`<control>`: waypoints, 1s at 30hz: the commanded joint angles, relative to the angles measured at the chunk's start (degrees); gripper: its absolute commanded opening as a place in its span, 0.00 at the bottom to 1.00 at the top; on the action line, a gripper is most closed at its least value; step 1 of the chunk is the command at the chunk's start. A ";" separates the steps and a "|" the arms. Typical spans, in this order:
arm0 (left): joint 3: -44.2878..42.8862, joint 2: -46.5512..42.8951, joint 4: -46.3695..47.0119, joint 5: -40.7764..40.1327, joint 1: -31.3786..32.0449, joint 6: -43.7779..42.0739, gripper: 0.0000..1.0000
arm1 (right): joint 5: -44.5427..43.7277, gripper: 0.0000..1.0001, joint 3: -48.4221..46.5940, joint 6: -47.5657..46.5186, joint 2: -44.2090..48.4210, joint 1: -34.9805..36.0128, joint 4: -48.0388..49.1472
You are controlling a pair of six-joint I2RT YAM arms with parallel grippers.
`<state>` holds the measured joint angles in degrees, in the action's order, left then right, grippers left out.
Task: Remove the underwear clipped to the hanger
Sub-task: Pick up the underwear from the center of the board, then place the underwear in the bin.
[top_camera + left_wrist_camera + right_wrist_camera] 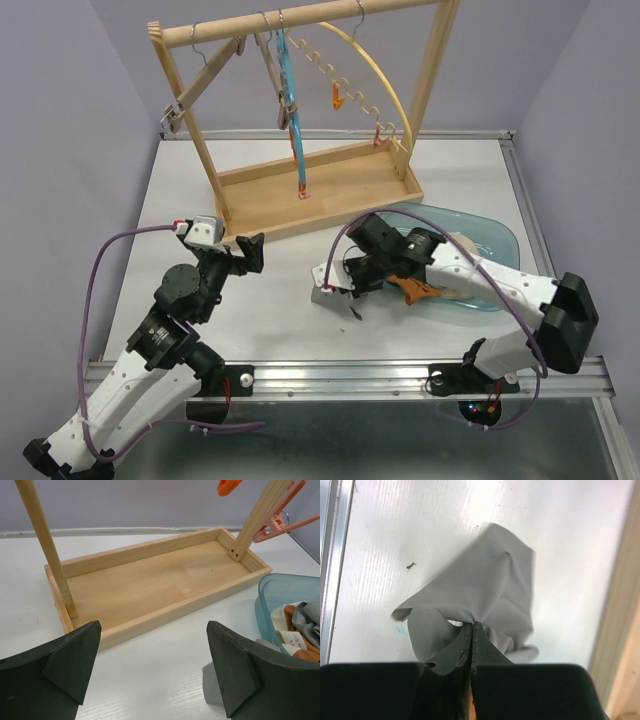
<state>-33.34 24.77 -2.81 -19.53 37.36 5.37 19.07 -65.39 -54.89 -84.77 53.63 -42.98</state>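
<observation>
Sitting at the right centre of the top view, a translucent blue tub (497, 238) holds a heap of underwear (292, 617). The left wrist view shows orange-brown, grey and pale pieces bunched inside its wall at the frame's right edge. Left of the tub, across the middle of the top view, a shallow wooden tray (350, 175) carries the feet of the rack's two posts (42, 545).

One grey piece (490, 585) lies outside the tub. The right gripper (471, 626) has its jaws pressed together on a fold of it, and the cloth fans out beyond the fingertips toward the upper frame over the white table (420, 525). The left gripper (152, 630) stands wide apart, holding nothing, its fingers facing the tray's near wall, with the tub at its right.
</observation>
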 commanded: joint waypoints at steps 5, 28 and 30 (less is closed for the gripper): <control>0.65 -0.43 2.54 0.54 -0.54 -0.18 0.98 | 7.55 0.00 -1.68 -1.88 14.87 -9.84 -6.41; 0.91 0.10 3.95 1.78 -0.71 -0.62 0.98 | -0.71 0.01 13.43 16.48 28.79 -39.30 17.40; 1.00 0.10 4.04 1.78 -0.71 -0.79 0.98 | 0.79 0.02 14.40 17.19 27.47 -39.30 18.46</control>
<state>-33.32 24.95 -2.35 -18.15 36.99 5.32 18.00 -52.86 -40.25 -57.04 14.63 -30.50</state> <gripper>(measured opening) 0.982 0.016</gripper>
